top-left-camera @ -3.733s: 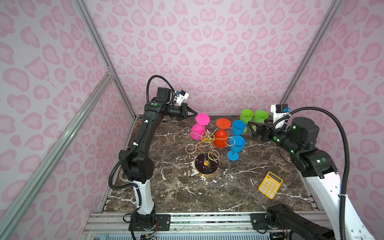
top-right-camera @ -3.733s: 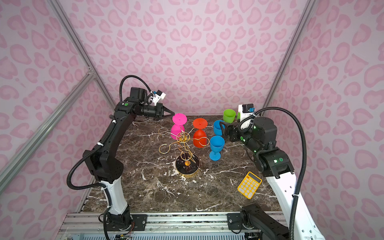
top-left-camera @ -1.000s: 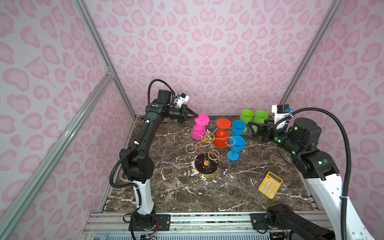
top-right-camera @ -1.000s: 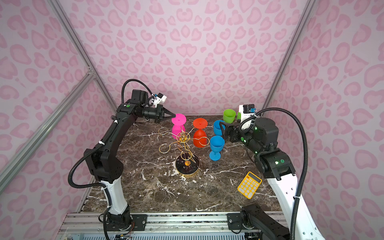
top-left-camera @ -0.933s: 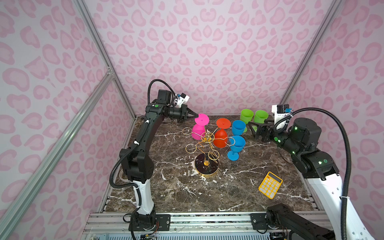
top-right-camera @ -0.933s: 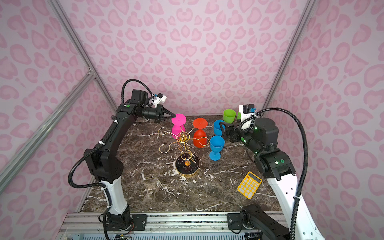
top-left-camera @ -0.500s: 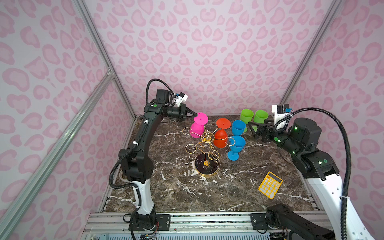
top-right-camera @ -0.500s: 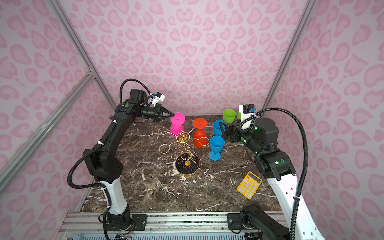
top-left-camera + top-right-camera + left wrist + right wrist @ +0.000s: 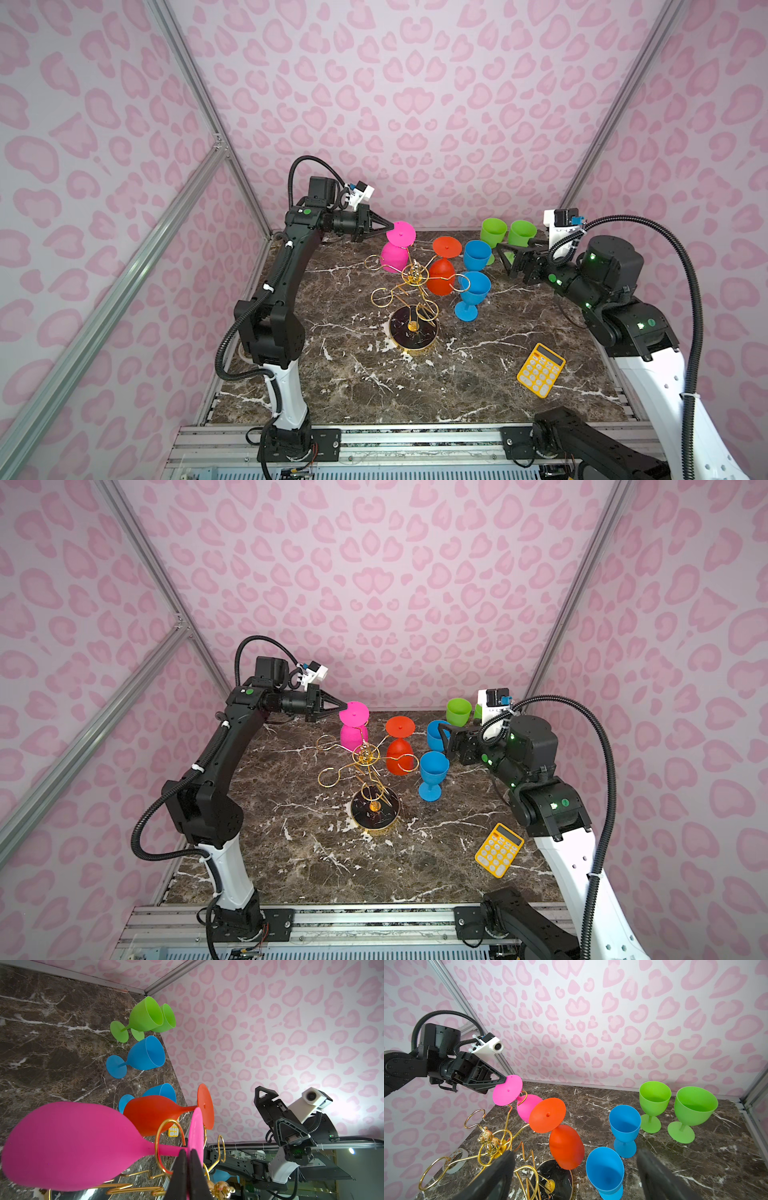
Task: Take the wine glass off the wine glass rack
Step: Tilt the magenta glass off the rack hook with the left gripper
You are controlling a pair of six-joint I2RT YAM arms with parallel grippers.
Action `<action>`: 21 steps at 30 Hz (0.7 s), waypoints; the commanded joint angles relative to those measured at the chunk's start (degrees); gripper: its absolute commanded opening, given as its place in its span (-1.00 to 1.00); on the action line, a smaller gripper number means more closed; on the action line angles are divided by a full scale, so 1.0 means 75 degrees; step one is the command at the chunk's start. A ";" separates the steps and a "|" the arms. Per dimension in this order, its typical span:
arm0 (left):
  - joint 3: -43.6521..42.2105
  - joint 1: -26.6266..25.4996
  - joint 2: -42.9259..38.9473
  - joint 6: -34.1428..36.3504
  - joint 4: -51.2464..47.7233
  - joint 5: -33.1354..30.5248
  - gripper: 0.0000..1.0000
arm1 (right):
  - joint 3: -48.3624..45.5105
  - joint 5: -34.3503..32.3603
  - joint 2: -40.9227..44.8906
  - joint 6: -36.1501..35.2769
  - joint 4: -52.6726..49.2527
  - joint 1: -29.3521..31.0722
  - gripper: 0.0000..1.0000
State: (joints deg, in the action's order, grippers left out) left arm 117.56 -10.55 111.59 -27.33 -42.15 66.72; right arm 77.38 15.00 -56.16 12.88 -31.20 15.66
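Any print on the yellow calculator [image 9: 540, 369] is too small to read. The pink wine glass [image 9: 395, 251], plain matte plastic, hangs upside down at the back-left of the wine glass rack [image 9: 414, 273], stem through a gold wire loop, round foot up, bowl down, its long axis tilted a little off vertical. The left gripper [image 9: 390, 226] is pinched tight on the foot's rim, while the right gripper [image 9: 510, 258] stands spread wide and empty near the rear blue glass [image 9: 477, 254].

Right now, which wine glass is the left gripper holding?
The pink wine glass: the left gripper pinches the edge of its foot. The orange glass, also hanging on the rack, is untouched.
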 commanded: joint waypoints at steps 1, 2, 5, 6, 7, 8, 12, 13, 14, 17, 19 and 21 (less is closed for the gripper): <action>-0.0073 0.0020 -0.0136 -0.0035 0.0242 0.0257 -0.95 | 0.0017 0.0034 0.0023 0.0037 0.0234 0.0018 0.86; -0.0104 0.0014 -0.0157 -0.0035 0.0248 0.0271 -0.95 | 0.0007 0.0034 0.0017 0.0039 0.0234 0.0010 0.86; -0.0237 0.0012 -0.0213 -0.0013 0.0275 0.0272 -0.95 | 0.0014 0.0032 0.0013 0.0033 0.0223 0.0013 0.86; -0.0278 0.0002 -0.0229 -0.0003 0.0266 0.0270 -0.95 | 0.0018 0.0027 0.0012 0.0031 0.0223 0.0013 0.86; -0.0316 0.0007 -0.0258 0.0010 0.0268 0.0272 -0.95 | 0.0013 0.0031 0.0012 0.0037 0.0232 0.0013 0.86; -0.0344 0.0001 -0.0279 0.0011 0.0271 0.0268 -0.95 | 0.0016 0.0030 0.0012 0.0040 0.0234 0.0013 0.86; -0.0416 -0.0047 -0.0333 0.0023 0.0294 0.0279 -0.95 | 0.0012 0.0027 0.0012 0.0038 0.0234 0.0010 0.86; -0.0427 -0.0070 -0.0341 0.0023 0.0298 0.0309 -0.95 | 0.0011 0.0033 0.0012 0.0049 0.0234 0.0010 0.86; -0.0440 -0.0101 -0.0347 0.0023 0.0290 0.0309 -0.95 | 0.0008 0.0042 0.0012 0.0051 0.0223 0.0010 0.86; -0.0474 -0.0150 -0.0381 0.0035 0.0298 0.0311 -0.95 | 0.0041 0.0030 0.0012 0.0045 0.0200 0.0016 0.86; -0.0486 -0.0205 -0.0400 0.0035 0.0303 0.0293 -0.95 | 0.0054 0.0027 0.0012 0.0036 0.0179 0.0010 0.86; -0.0519 -0.0231 -0.0406 0.0047 0.0301 0.0309 -0.95 | 0.0079 0.0030 0.0012 0.0043 0.0182 0.0010 0.86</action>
State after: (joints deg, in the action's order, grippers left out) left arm 113.91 -12.10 109.40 -27.35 -41.43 67.68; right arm 77.56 15.00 -56.12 12.93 -31.22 15.75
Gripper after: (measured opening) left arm 0.065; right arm 0.931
